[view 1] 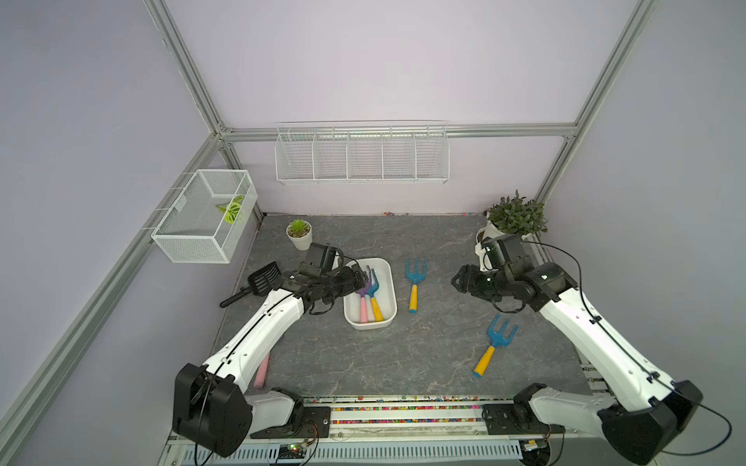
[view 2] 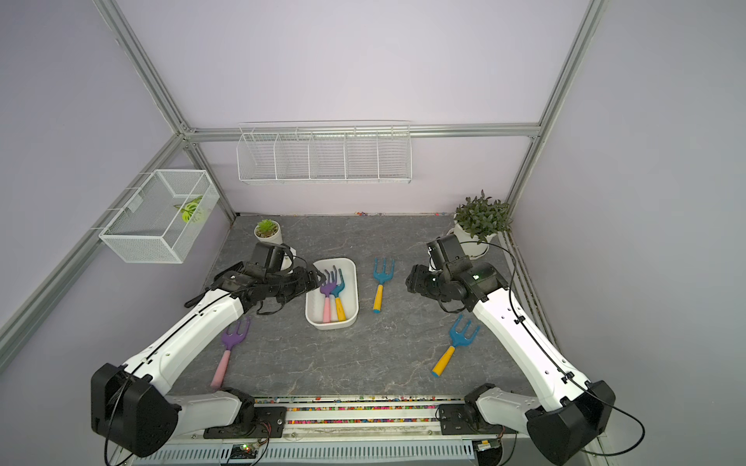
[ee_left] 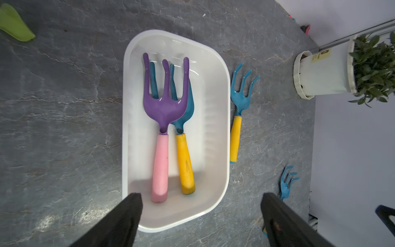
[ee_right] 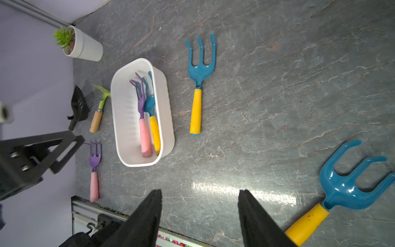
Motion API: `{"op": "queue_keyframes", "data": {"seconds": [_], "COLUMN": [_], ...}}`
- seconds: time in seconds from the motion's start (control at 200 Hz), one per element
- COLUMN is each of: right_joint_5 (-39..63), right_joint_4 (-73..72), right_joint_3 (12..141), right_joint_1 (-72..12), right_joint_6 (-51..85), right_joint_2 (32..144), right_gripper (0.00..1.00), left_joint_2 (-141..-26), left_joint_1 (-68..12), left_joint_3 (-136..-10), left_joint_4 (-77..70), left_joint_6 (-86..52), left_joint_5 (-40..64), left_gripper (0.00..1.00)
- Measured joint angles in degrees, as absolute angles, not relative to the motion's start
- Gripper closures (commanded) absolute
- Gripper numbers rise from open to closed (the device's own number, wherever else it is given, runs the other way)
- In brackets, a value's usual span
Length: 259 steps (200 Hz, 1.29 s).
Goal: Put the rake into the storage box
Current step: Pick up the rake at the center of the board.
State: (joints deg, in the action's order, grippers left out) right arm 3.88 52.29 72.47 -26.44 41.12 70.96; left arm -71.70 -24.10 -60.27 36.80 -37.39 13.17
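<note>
Both top views: left arm reaches forward, left tool (view 1: 363, 278) over the storage box (view 1: 385, 292). Right arm bent, right tool (view 1: 458, 281) above the tabletop (view 1: 403, 355).
Left wrist: jaws wide apart, empty. Purple rake (ee_left: 164, 104) lies in the box, on a blue rake (ee_left: 185, 158).
Right wrist: jaws parted, empty.

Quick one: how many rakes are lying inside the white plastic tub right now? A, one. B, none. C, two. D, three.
C: the storage box holds two, a purple rake with a pink handle and a blue rake with a yellow handle, lying side by side, the purple head partly over the blue one.
</note>
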Motion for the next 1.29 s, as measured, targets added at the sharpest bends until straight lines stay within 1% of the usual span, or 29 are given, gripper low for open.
{"op": "queue_keyframes", "data": {"seconds": [0.155, 0.335, 0.455, 0.485, 0.735, 0.84, 1.01, 1.1, 1.295], "right_joint_5": [1.45, 1.06, 1.06, 1.10, 1.02, 1.02, 1.04, 1.06, 1.10], "right_joint_4": [52.53, 52.45, 52.27, 52.14, 51.64, 51.35, 51.40, 51.51, 52.03], "right_joint_3": [72.47, 72.53, 73.47, 73.91, 81.97, 85.78, 91.50, 94.06, 98.13], "right_joint_1": [-26.33, -26.46, -27.31, -27.66, -31.35, -32.23, -32.40, -32.40, -32.47], "right_joint_6": [41.34, 41.39, 41.56, 41.56, 41.54, 41.52, 41.15, 40.95, 40.64], "right_joint_2": [74.74, 79.57, 83.66, 84.84, 96.79, 101.97, 109.69, 113.06, 119.15], "right_gripper": [0.37, 0.37, 0.37, 0.38, 0.39, 0.40, 0.42, 0.43, 0.46], "left_joint_2": [-65.14, -55.22, -49.84, -48.69, -40.05, -39.09, -40.56, -42.00, -46.33], "left_joint_1": [-24.10, -24.10, -24.10, -24.10, -24.10, -24.10, -24.10, -24.03, -24.01], "left_joint_3": [-59.00, -51.86, -48.45, -47.92, -46.70, -46.70, -46.70, -46.70, -46.13], "left_joint_4": [35.48, 32.84, 32.69, 32.67, 32.84, 33.50, 35.05, 35.07, 32.21], "left_joint_6": [-37.95, -40.40, -41.52, -41.69, -42.52, -42.65, -42.59, -42.52, -42.50], "left_joint_5": [11.07, 7.22, 4.27, 3.66, -3.01, -4.25, -3.66, -1.89, 5.21], "left_gripper": [0.09, 0.07, 0.02, 0.00, 0.00, 0.00, 0.00, 0.00, 0.07]}}
